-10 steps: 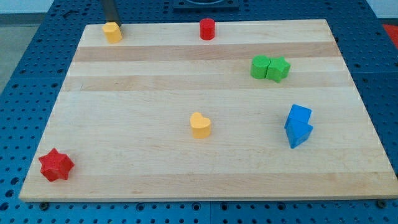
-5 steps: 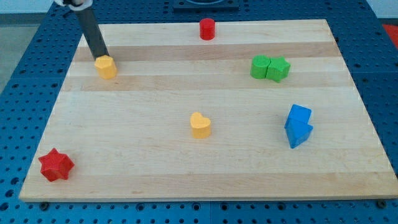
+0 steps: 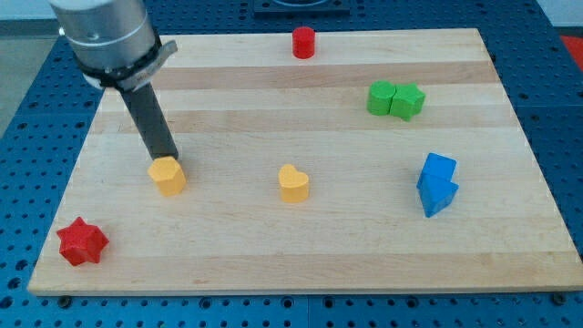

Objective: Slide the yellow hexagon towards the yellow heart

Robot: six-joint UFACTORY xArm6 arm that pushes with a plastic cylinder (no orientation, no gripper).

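Resting at the upper edge of the hexagon [image 3: 168, 175], my tip [image 3: 165, 158] seems to touch it from the frame's upper side; there are no jaws to open or close, only the bare rod against the block. The rod slants up and to the left toward the arm's grey housing in the upper left of the frame.

The hexagon sits left of centre on the board [image 3: 301, 246], and the heart [image 3: 293, 183] lies to its right at about the same height in the frame, well apart, with bare wood between them.

By my judgement the push is mid-way: the hexagon is level with the heart but not yet near it. From where my tip stands, a push would send the block toward the bottom of the frame, not toward the heart. The next move calls for bringing the tip round to the hexagon's left side, then pushing straight right.
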